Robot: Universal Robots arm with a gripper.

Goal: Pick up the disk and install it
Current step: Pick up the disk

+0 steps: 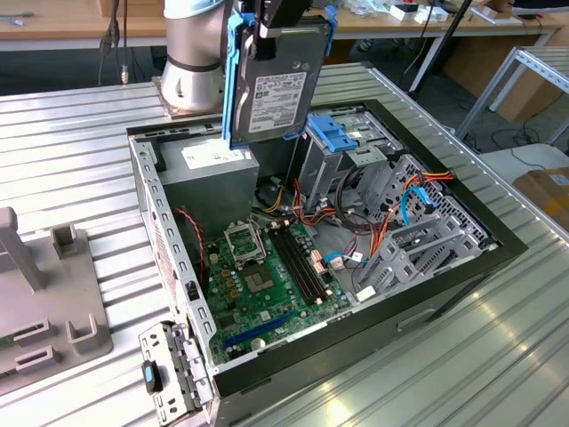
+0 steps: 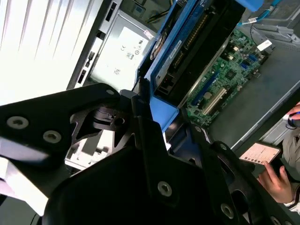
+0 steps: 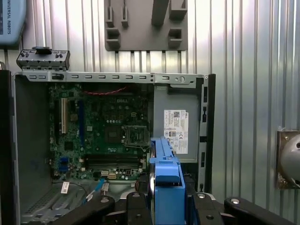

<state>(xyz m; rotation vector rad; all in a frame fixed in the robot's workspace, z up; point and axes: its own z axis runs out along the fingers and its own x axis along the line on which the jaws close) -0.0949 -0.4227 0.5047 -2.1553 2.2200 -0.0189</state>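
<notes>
The disk (image 1: 277,93), a silver-grey drive with a white label in a bright blue carrier frame, hangs upright above the back of the open computer case (image 1: 149,200). My gripper (image 1: 279,25) is shut on its top end. It hangs just above the grey power supply (image 1: 213,165) and beside the drive bay (image 1: 356,169). In the second wrist view the black fingers (image 2: 140,122) clamp the blue frame, and the disk (image 2: 197,47) extends away over the motherboard. In the first wrist view the disk's blue frame edge (image 3: 166,171) stands between the fingers (image 3: 136,204).
Inside the case lie a green motherboard (image 1: 267,276), orange and red cables (image 1: 373,236) and a ribbed blue tab (image 1: 336,135) on the bay. A grey fixture (image 1: 62,302) sits at the exterior view's left. The arm's base (image 1: 191,62) stands behind the case. A person's hand (image 2: 276,180) is nearby.
</notes>
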